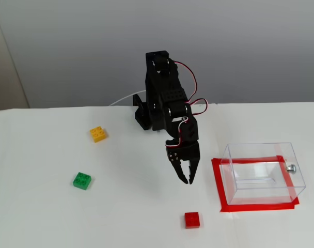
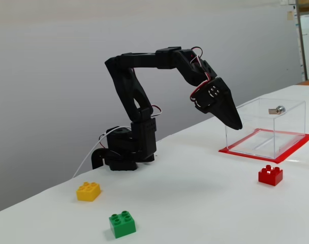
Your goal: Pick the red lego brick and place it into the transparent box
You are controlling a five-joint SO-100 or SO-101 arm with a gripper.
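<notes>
**Reaching for the red brick**

The black two-finger gripper (image 1: 187, 181) hangs in the air, fingers nearly together, holding nothing. The small square red plastic lego brick (image 1: 192, 219) lies below it near the desk's front edge, just beside the clear rectangular plastic box (image 1: 264, 173). Next, I'd guess: spread and descend.

I see a red brick (image 1: 192, 219), a green brick (image 1: 82, 180), a yellow brick (image 1: 98, 134), a black pincer (image 1: 187, 181), red tape (image 1: 218, 182) and a white tabletop (image 1: 43, 206).
</notes>
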